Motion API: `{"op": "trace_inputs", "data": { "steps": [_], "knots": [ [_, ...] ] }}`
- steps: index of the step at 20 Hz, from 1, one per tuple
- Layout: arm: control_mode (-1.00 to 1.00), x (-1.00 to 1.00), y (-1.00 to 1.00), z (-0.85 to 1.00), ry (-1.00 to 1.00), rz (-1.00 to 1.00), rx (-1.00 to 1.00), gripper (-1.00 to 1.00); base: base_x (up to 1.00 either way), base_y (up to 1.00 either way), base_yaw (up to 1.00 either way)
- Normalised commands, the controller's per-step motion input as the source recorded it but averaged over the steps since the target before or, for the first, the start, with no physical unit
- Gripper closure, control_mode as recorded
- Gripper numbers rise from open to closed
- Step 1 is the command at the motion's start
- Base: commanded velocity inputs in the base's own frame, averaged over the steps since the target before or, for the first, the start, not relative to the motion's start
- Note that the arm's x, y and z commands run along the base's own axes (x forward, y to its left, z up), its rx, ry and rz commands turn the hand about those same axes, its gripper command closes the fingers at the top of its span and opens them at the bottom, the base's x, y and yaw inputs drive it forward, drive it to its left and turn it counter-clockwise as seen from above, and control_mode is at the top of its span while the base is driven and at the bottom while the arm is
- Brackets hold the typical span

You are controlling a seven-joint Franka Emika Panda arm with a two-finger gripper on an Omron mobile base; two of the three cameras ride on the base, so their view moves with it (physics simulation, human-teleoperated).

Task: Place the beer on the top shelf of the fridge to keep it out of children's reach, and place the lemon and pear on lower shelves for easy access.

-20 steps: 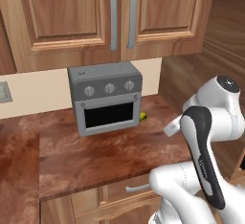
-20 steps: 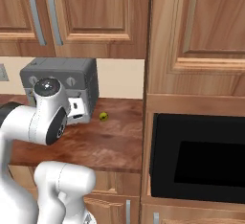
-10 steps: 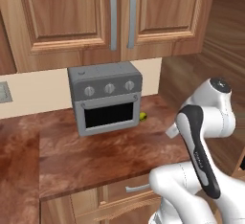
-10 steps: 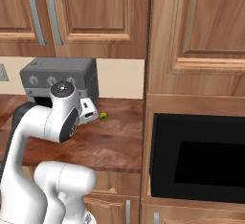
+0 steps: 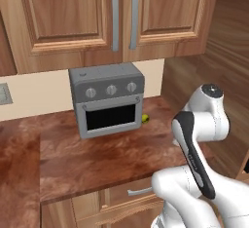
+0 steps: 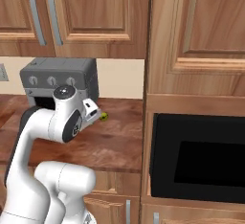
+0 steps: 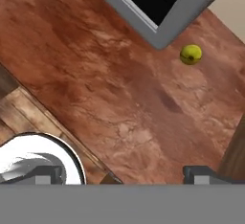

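Change since a second ago: arm swung forward and turned between the earlier pictures and this one; its elbow moved right and dipped slightly in the right base view while toaster oven and fruit kept their places, so the base had not driven.
Task thing: a small yellow-green fruit [image 7: 191, 54], which I took for the pear, lay on the counter [image 5: 97, 159] just beside the front right corner of the toaster oven [image 5: 108, 105], near the back wall. It also showed as a speck in both base views [image 6: 103, 116].
Other task things: beer, lemon and fridge were not to be placed from these pictures.
Claw: its two dark tips [image 7: 124, 175] stood wide apart at the bottom of the hand view, with nothing between them.
Arm pose: folded high over the counter's front edge, elbow up, hand looking down at the brown counter and rolled so the oven ran slantwise across the hand view's top.
Distance to fruit: well apart; it sat toward the far upper right of the hand view.
Risk one: a round fruit could roll off if one tip nudged it first.
Risk two: the oven corner stood so close that a tip might have struck it on the way down.
Risk three: reaching that far back could have stretched the folded arm awkwardly.
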Motion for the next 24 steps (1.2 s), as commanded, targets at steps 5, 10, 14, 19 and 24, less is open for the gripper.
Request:
{"op": "trace_inputs", "data": {
  "steps": [5,10,14,19,24],
  "knots": [
    [-1.00,0.10,-0.27,-0.19,-0.02,0.23,-0.10,-1.00,0.00,0.00,0.00],
    [-1.00,0.09,-0.20,-0.10,-0.02,0.24,-0.12,-1.00,0.00,0.00,0.00],
    [-1.00,0.10,-0.13,-0.01,0.00,0.23,-0.16,-1.00,0.00,0.00,0.00],
    [-1.00,0.10,-0.14,0.00,0.00,0.23,-0.15,-1.00,0.00,0.00,0.00],
    [-1.00,0.05,-0.03,0.00,0.00,0.17,-0.13,-1.00,0.00,0.00,0.00]
  ]
}}
